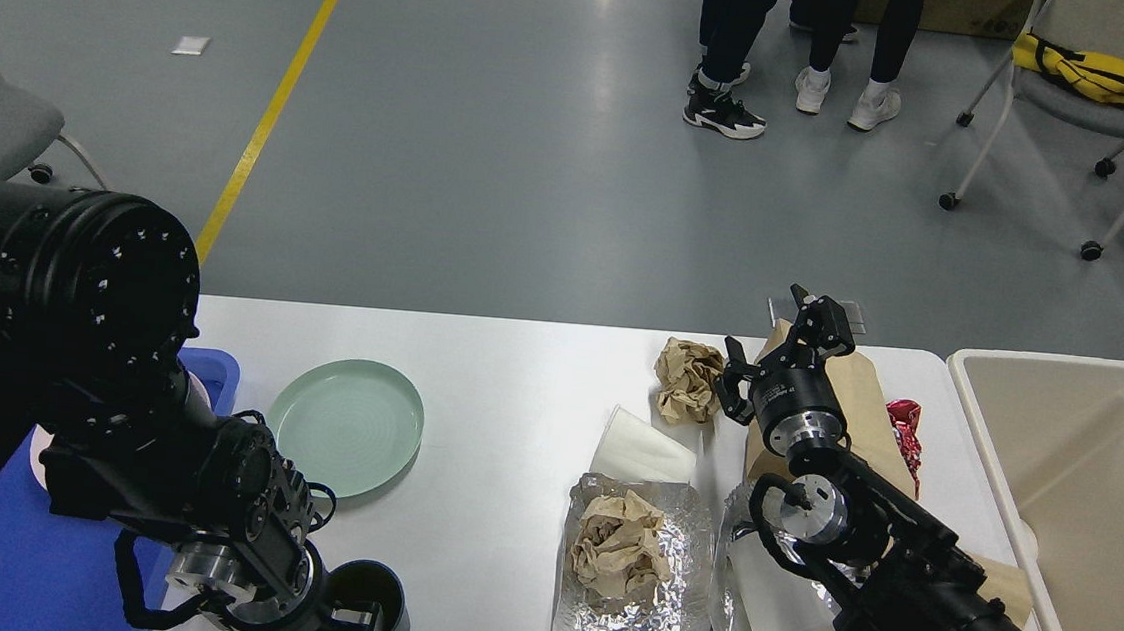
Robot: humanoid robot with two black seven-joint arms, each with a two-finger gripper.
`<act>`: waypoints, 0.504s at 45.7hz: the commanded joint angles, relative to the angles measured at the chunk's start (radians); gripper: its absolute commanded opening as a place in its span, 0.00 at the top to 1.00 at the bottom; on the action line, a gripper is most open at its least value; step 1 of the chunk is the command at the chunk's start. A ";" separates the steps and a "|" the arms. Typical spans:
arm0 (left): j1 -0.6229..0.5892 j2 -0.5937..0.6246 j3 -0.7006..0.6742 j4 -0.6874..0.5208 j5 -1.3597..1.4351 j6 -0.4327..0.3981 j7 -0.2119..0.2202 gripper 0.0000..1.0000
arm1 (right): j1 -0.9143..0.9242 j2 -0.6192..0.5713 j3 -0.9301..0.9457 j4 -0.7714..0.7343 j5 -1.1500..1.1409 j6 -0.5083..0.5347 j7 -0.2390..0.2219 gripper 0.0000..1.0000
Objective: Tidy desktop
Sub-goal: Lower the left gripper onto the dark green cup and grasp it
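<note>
Desktop [516, 392] fills the lower half of the head view, long axis running 9 to 3 o'clock, far edge square to me. Left gripper [360, 619] at 7 o'clock — one finger inside a dark cup [377, 602], grip unclear, cannot tell. Right gripper [782, 351] at 3 o'clock, fingers spread, holding nothing, above a brown paper bag [861, 399]. Green plate [348, 426] lies at 8 o'clock — just beside the blue tray [2, 552].

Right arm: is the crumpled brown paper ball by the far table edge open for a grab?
Probably yes. The right gripper hovers open right beside the crumpled paper ball, nothing between them; the white napkin lies nearer, clear of the path.
</note>
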 commanded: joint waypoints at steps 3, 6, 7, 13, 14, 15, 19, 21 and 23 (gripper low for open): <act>0.004 0.000 0.009 0.001 0.000 0.004 0.003 0.52 | 0.000 0.000 0.000 0.000 0.000 0.000 0.000 0.00; 0.005 0.000 0.009 0.001 0.000 0.004 0.006 0.62 | 0.000 0.000 0.000 0.000 0.000 0.000 0.000 0.00; 0.005 0.000 0.009 0.002 0.002 0.004 0.006 0.64 | 0.000 0.000 0.000 0.000 0.000 0.000 0.000 0.00; 0.005 -0.002 0.020 0.002 0.002 0.000 0.006 0.73 | 0.000 0.000 0.000 0.000 0.000 0.000 0.000 0.00; 0.007 -0.002 0.023 0.002 0.003 0.000 0.006 0.76 | 0.000 0.000 0.000 0.000 0.000 0.000 0.000 0.00; 0.007 0.000 0.023 0.002 0.003 0.000 0.006 0.79 | 0.000 0.000 0.000 0.000 0.000 0.000 0.000 0.00; 0.007 -0.002 0.025 0.002 0.006 -0.001 0.006 0.88 | 0.000 0.000 0.000 0.000 0.000 0.000 0.000 0.00; 0.007 -0.002 0.025 0.002 0.009 0.000 0.006 0.93 | 0.000 0.000 0.000 0.000 0.000 0.000 0.000 0.00; 0.007 -0.002 0.023 0.004 0.012 0.000 0.006 0.95 | 0.000 0.000 -0.001 0.000 0.000 0.000 0.000 0.00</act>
